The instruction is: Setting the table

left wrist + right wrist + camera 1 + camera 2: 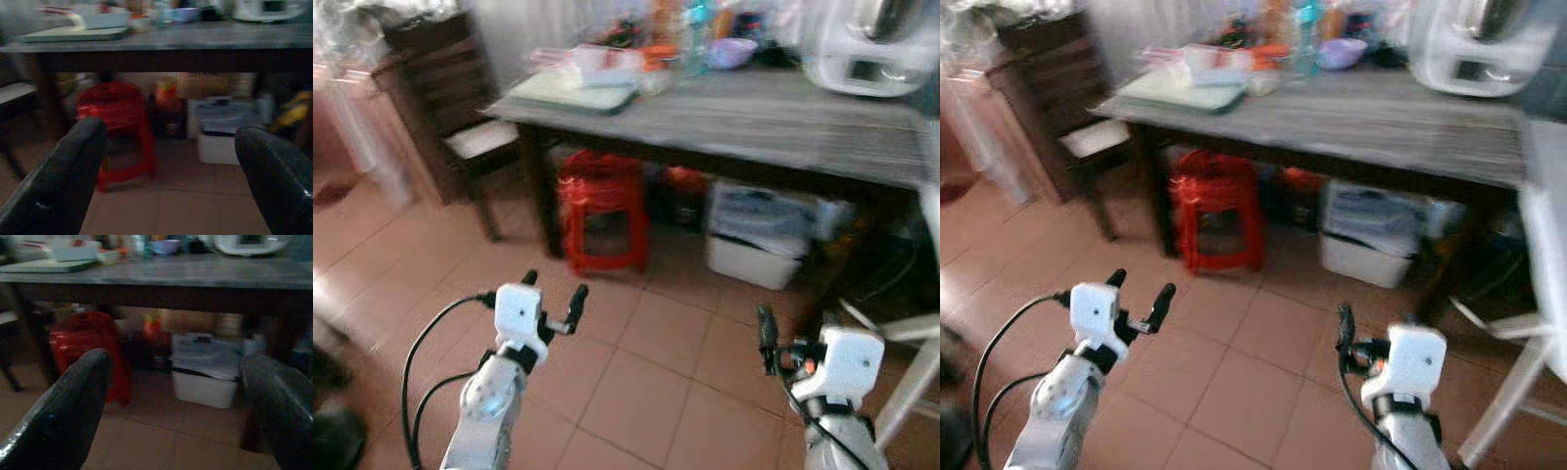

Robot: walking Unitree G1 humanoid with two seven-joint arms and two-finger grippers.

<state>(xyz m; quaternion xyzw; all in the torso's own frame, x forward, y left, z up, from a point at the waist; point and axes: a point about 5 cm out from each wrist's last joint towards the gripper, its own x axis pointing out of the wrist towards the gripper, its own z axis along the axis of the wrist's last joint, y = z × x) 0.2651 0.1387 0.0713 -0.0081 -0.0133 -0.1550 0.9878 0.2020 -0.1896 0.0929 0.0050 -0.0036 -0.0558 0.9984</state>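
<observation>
Bare terracotta tiled floor lies open ahead of both tools. The grey wooden tabletop has free surface along its near edge; clutter crowds its far side. Beneath it, a red plastic stool and white lidded storage bins block passage. A dark wooden chair stands left.

grey table ahead, red stool beneath; both grippers raised, empty.

table ahead | tray at its left corner | bowl by back edge | appliance at right back | stool under left end | bin under middle | chair left of table
</observation>
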